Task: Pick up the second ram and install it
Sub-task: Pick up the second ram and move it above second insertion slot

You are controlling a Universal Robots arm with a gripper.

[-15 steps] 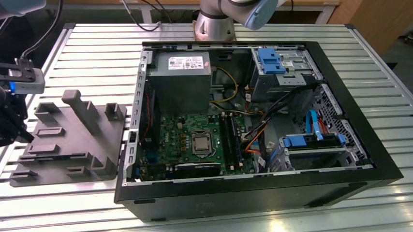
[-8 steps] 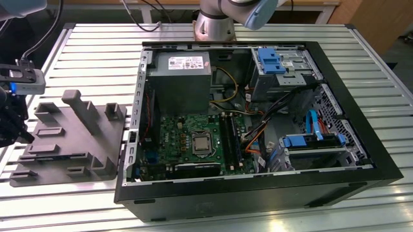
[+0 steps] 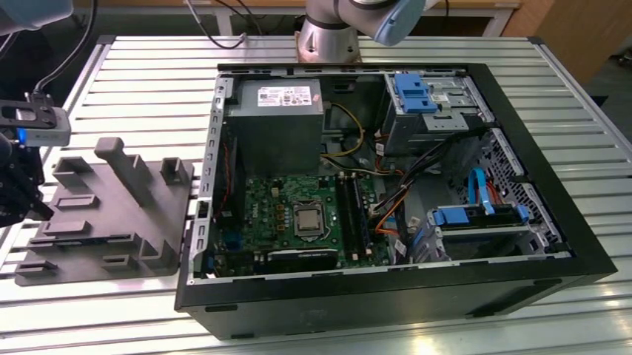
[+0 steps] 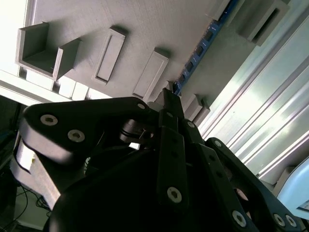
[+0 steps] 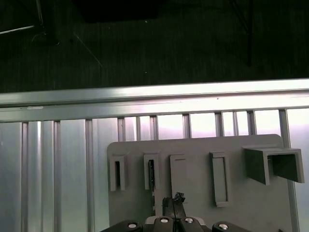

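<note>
The second ram point(image 5: 151, 173) is a thin dark stick standing on edge in a slot of the grey moulded tray point(image 5: 193, 150). In the second wrist view the ram point(image 4: 199, 52) shows as a narrow bluish strip running away from the fingertips. My gripper point(image 5: 174, 207) hangs over the tray, its tips just beside the near end of the ram, not around it. The fingers point(image 4: 167, 104) lie pressed together with nothing between them. In the exterior view the gripper point(image 3: 28, 205) is at the far left, at the tray's point(image 3: 109, 222) outer edge.
An open computer case point(image 3: 395, 296) lies at the exterior view's right, its green motherboard point(image 3: 266, 214) carrying long black memory sockets point(image 3: 351, 214), cables and blue drive brackets. A tall grey post rises from the tray. All rests on a slatted metal table point(image 5: 58, 159).
</note>
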